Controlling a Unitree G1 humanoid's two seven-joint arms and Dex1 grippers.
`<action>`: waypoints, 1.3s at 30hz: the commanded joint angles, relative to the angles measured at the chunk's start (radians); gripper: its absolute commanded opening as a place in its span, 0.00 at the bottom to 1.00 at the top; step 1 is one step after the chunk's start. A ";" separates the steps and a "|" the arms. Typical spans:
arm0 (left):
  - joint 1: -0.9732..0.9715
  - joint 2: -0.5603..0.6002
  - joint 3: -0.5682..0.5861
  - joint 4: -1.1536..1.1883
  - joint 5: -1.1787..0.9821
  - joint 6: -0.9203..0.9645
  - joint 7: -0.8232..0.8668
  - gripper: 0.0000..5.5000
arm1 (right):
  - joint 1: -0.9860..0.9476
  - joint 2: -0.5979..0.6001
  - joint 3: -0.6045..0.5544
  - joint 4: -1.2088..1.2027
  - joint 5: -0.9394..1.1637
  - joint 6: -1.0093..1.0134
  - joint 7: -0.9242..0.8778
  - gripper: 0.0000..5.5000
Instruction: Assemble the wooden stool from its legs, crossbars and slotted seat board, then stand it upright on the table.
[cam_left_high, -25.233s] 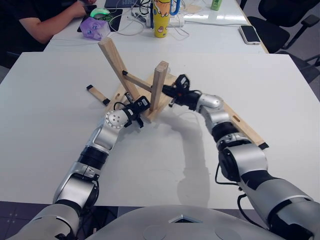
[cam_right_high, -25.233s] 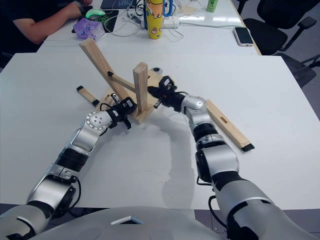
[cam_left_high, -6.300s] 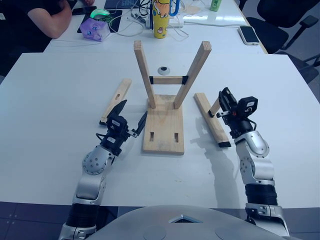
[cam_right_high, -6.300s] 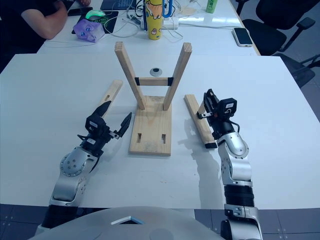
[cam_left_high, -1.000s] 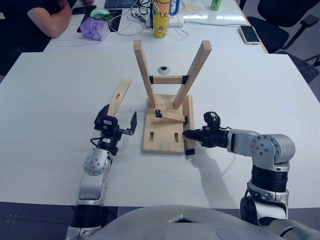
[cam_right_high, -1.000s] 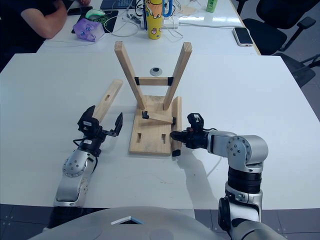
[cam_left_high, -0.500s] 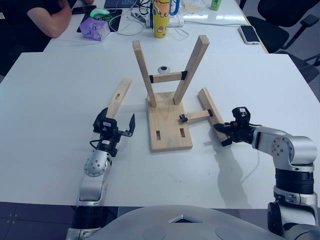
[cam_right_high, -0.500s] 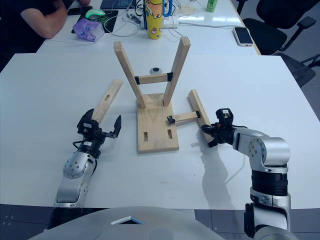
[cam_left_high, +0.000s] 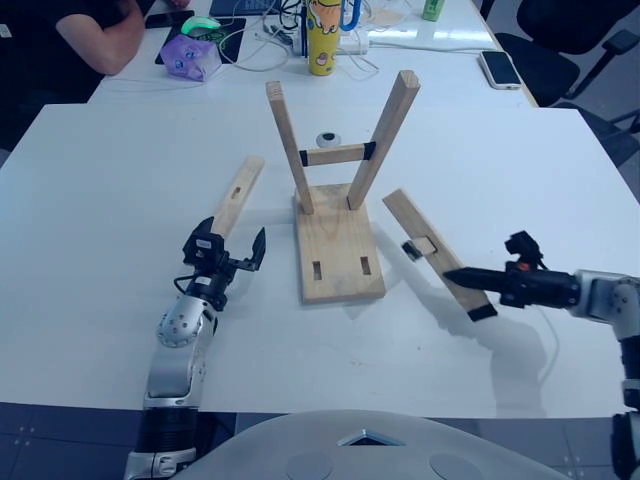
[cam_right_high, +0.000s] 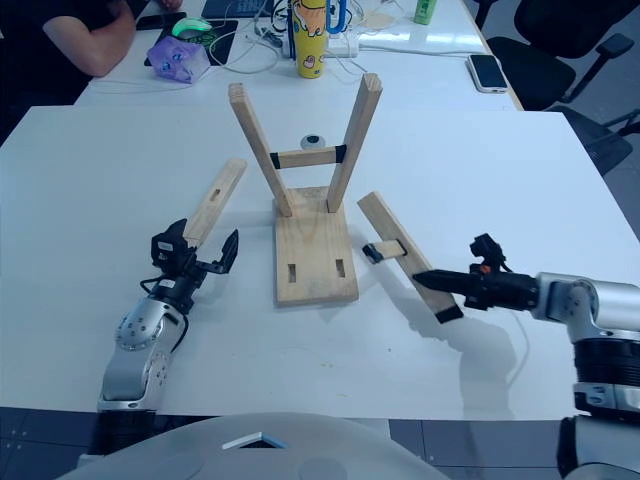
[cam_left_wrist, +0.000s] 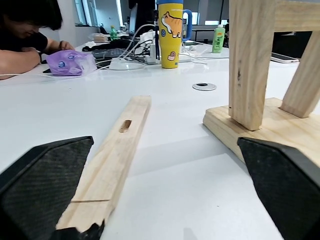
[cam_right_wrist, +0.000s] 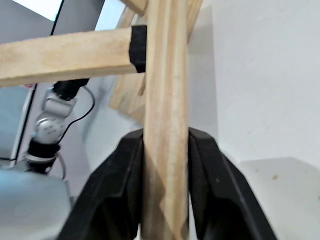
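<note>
The slotted seat board (cam_left_high: 338, 252) lies flat mid-table. Two legs (cam_left_high: 284, 145) (cam_left_high: 384, 135) stand up from its far end, joined by a crossbar (cam_left_high: 335, 154). A loose leg (cam_left_high: 236, 195) lies to its left, and in the left wrist view this loose leg (cam_left_wrist: 114, 157) reaches just between the fingers (cam_left_wrist: 42, 180). My left gripper (cam_left_high: 229, 251) rests open at that leg's near end. My right gripper (cam_left_high: 456, 275) is shut on another leg (cam_right_high: 398, 252) with a short crossbar (cam_right_high: 383, 248), right of the board. Its fingers (cam_right_wrist: 124, 186) clamp that leg (cam_right_wrist: 165, 125).
A small round disc (cam_left_high: 326, 139) sits behind the standing legs. On the far table are a yellow cup (cam_left_high: 322, 40), a purple bag (cam_left_high: 190, 57), cables and a phone (cam_left_high: 497, 68). Open tabletop lies at the front and the right.
My right gripper has drawn back to the right and toward me, taking its leg and crossbar away from the board. The left gripper shifted slightly.
</note>
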 joint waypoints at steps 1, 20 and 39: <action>-0.030 0.071 0.028 -0.062 -0.129 0.150 -0.112 0.98 | -0.084 -0.067 0.081 0.030 0.144 0.070 0.141 0.19; -0.325 0.150 0.178 -0.050 -1.115 0.876 -0.349 0.98 | -0.234 0.270 0.174 0.018 0.544 0.492 0.121 0.19; -0.359 0.053 0.133 -0.114 -1.207 0.854 -0.326 0.98 | -0.200 0.303 0.244 -0.036 0.750 0.543 0.004 0.19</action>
